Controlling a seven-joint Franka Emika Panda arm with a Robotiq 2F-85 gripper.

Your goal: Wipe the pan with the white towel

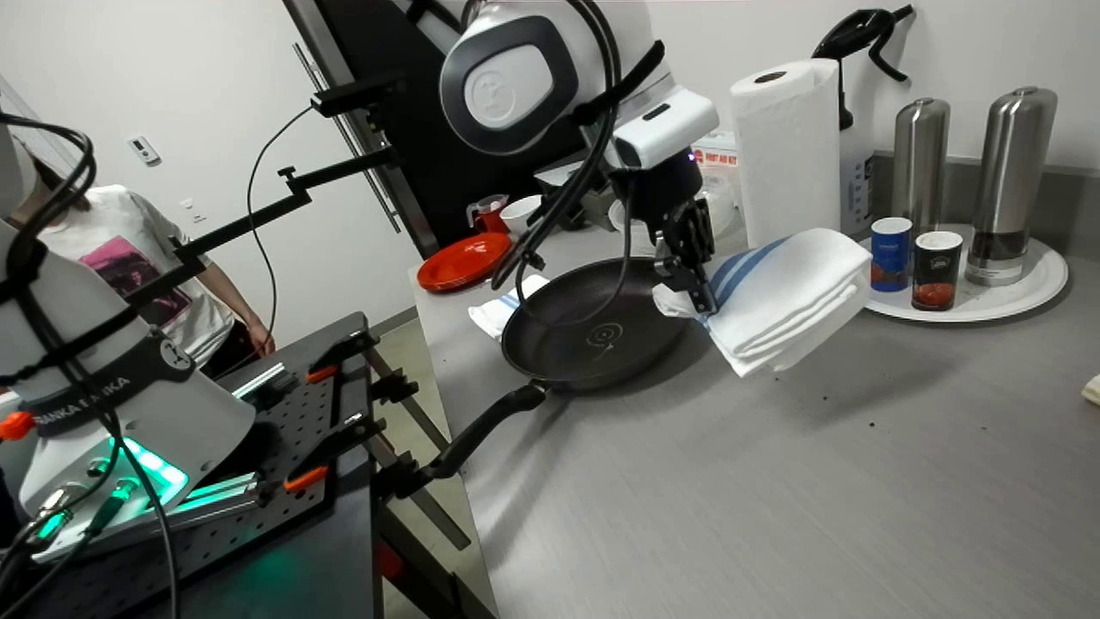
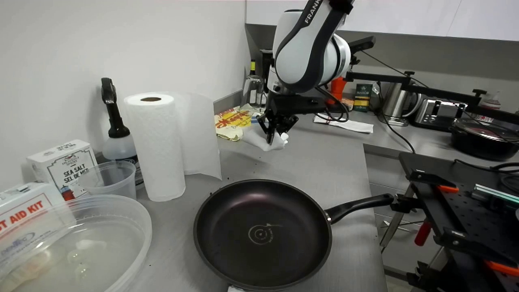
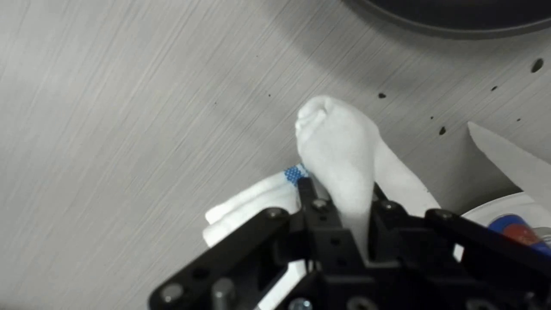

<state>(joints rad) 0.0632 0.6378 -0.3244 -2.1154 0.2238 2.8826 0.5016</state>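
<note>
The black frying pan (image 1: 593, 331) rests on the grey counter, its handle reaching past the counter's edge in an exterior view. It shows whole in an exterior view (image 2: 263, 243), and its rim is at the top right of the wrist view (image 3: 465, 15). My gripper (image 1: 706, 303) is shut on the folded white towel (image 1: 791, 292) with blue stripes. The towel is bunched between the fingers (image 3: 340, 189) in the wrist view and hangs above the counter beside the pan. In an exterior view (image 2: 263, 138) the gripper hides part of the towel.
A paper-towel roll (image 2: 156, 150) stands near the pan. A white plate (image 1: 1023, 297) holds shakers and steel mills. A red plate (image 1: 464, 262) and a clear tub (image 2: 134, 259) are nearby. Another striped cloth (image 1: 491, 316) lies at the pan's edge. Dark crumbs (image 3: 442, 130) dot the counter.
</note>
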